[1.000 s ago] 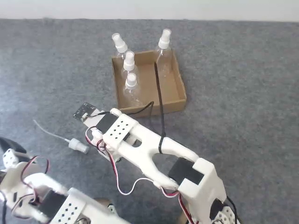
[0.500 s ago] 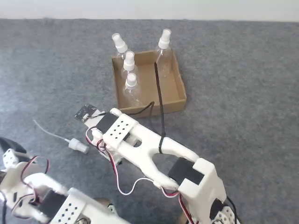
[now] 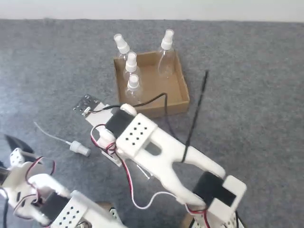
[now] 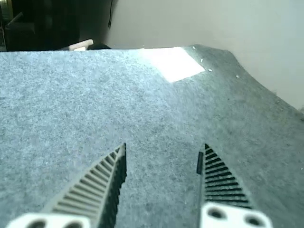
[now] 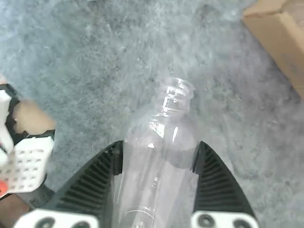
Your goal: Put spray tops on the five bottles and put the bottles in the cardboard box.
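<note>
Grey carpet (image 3: pixel 247 57) covers the whole work surface, with a pale wall behind it. Right gripper (image 5: pixel 159 148): jaws closed on the body of a clear uncapped bottle (image 5: pixel 164 128), one toothed jaw on each side. The bottle's long axis runs along the gripper, and its open threaded neck points out past the fingertips. Whether the bottle touches the carpet cannot be told. Left gripper (image 4: pixel 164 149): jaws spread, nothing between them, bare carpet beyond.

Key relation: the one loose spray top (image 3: pixel 79 148) lies on its side on the carpet, between the two arms in the high view and just beside the right arm's wrist. Its thin dip tube (image 3: pixel 50 134) trails obliquely away from both arms. The left arm, low in the high view, appears the nearer and is free, so it is the likely one to fetch the top.

Surroundings: the cardboard box (image 3: pixel 186 95) sits beyond the right arm. Four capped bottles (image 3: pixel 133 88) stand upright in it or at its far edge. A black cable (image 3: pixel 194 114) arcs over the right arm near the box's front wall and could snag on a carry into the box.
</note>
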